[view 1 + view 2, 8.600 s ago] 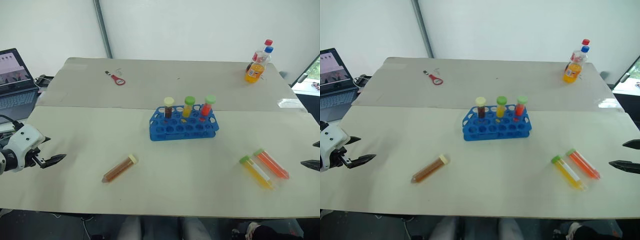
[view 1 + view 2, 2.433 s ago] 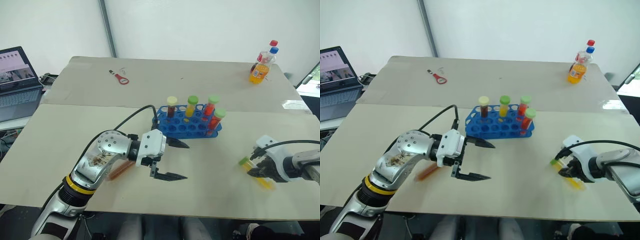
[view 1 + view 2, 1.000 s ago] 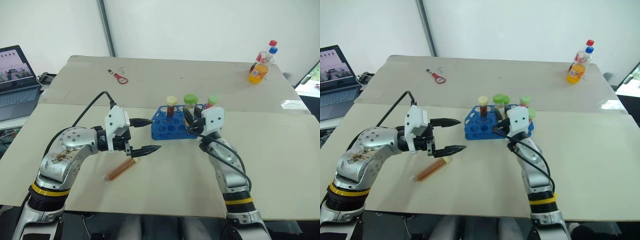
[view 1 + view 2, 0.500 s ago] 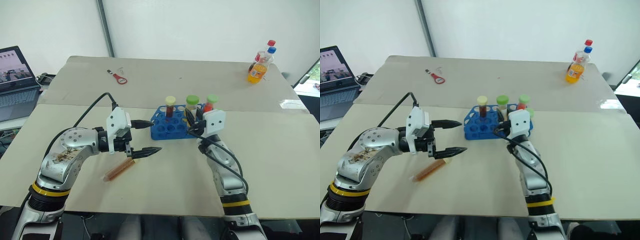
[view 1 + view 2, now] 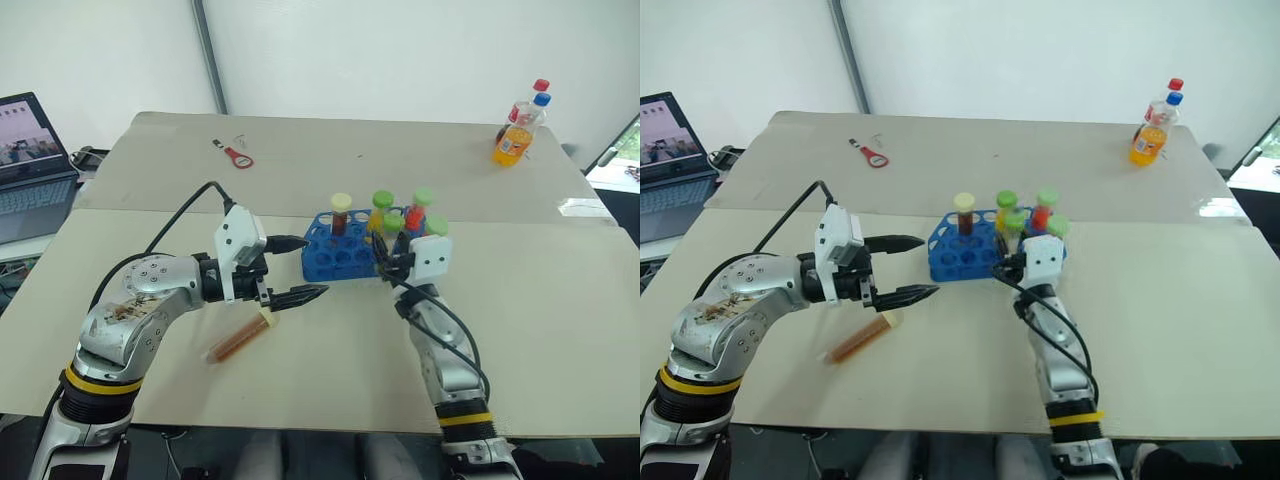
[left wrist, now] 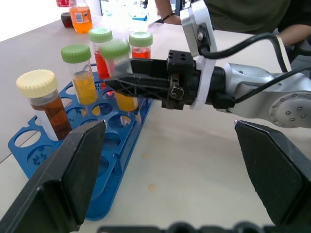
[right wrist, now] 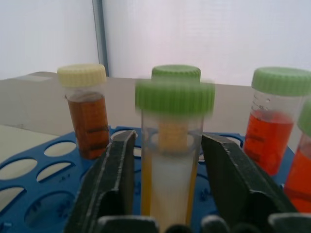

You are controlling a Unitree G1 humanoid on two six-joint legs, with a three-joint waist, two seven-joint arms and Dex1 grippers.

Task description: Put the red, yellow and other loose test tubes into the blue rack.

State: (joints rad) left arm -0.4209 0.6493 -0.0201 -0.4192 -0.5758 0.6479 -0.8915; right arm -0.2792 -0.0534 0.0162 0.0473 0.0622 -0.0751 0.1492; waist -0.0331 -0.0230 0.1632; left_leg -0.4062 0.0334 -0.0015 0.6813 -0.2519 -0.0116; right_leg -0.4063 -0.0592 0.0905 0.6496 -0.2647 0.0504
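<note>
The blue rack stands mid-table with several capped tubes upright in it. My right gripper is at its near right corner. Its fingers stand slightly apart on either side of a yellow tube with a green cap, which sits in a rack hole. A brown tube with a pale-yellow cap lies loose on the table, near left of the rack. My left gripper hovers open just above and beyond that tube, pointing toward the rack, with nothing in it.
An orange soda bottle with a second bottle behind it stands at the far right corner. A red bottle opener lies far left, and an open laptop sits off the table's left side.
My right gripper has sunk a little, lowering the yellow tube into the rack, and its fingers have parted from the tube. The left gripper has come in toward the rack and stayed there, open.
</note>
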